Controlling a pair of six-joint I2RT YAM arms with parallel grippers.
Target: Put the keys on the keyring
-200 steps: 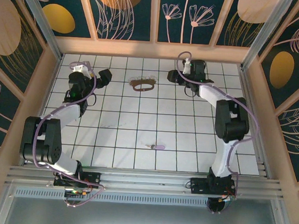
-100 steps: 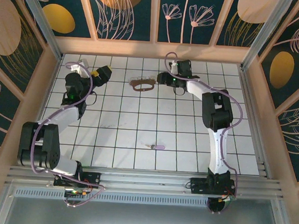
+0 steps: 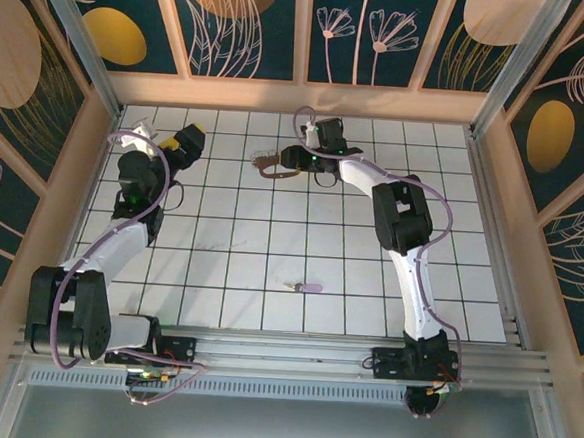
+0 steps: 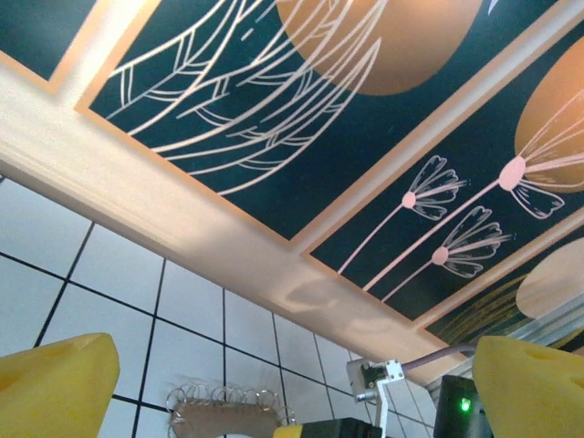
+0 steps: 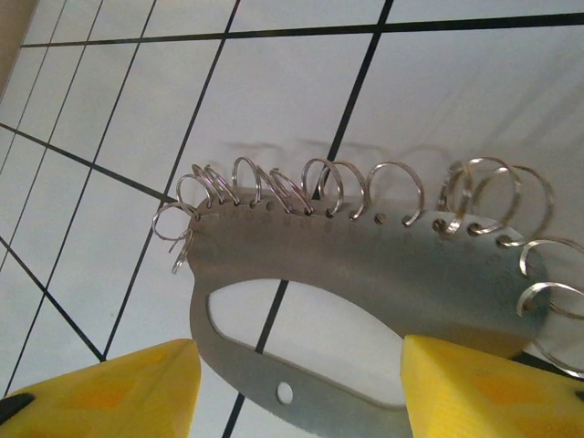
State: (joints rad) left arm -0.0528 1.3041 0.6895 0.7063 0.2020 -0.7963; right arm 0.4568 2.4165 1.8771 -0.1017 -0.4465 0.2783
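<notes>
Keyring [image 5: 365,265]: one, at spread right claw [image 5: 297,351]. Key [image 3: 309,287]: one, well apart. Left claw [image 4: 292,351] spread too.

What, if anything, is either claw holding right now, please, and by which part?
Nothing: the right claw hangs open at the keyring, the left claw is open and empty, and the key lies on the tiles.

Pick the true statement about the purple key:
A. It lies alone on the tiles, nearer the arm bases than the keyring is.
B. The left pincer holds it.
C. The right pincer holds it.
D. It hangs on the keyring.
A: the key lies alone on the tiles, while the keyring, the left pincer and the right pincer are all at the far end.
</notes>
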